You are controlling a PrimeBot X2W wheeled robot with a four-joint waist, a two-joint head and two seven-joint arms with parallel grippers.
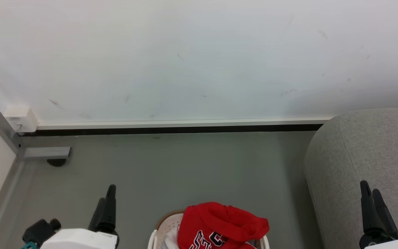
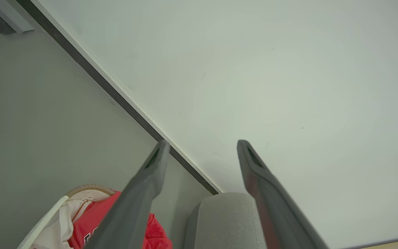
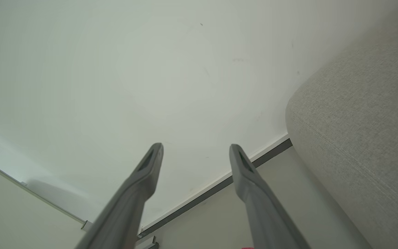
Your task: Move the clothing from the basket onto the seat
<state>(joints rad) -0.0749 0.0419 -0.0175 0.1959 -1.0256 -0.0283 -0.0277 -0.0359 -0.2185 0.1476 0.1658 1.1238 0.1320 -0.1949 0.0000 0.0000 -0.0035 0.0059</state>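
Nothing of the task is done yet, by the look of it. The clothing (image 1: 219, 224) lies heaped in the basket (image 1: 166, 221), bulging above its rim, with a pale cloth (image 1: 171, 238) tucked beside it on the basket's left side. The seat (image 1: 358, 155) stands to the right of the basket with a strip of floor (image 1: 185, 166) between them, and the grey upholstery in view carries no garment.

The left gripper (image 2: 201, 143) hangs to the left of the basket. The right gripper (image 3: 195, 147) is well to the right of it, in front of the seat's rounded end. Both have their fingers spread wide with nothing between them, and neither touches the clothing. So the whole job is left: reaching into the basket, taking hold of the red fabric, lifting it clear and carrying it rightward onto the seat.

Much is cut off. The head view's bottom edge crops the basket, so how deep the clothing sits, and whether it is tangled with the pale cloth, cannot be told. Its lettering is partly out of frame and unreadable. The seat is cropped too, and where its sitting surface lies is hard to make out.
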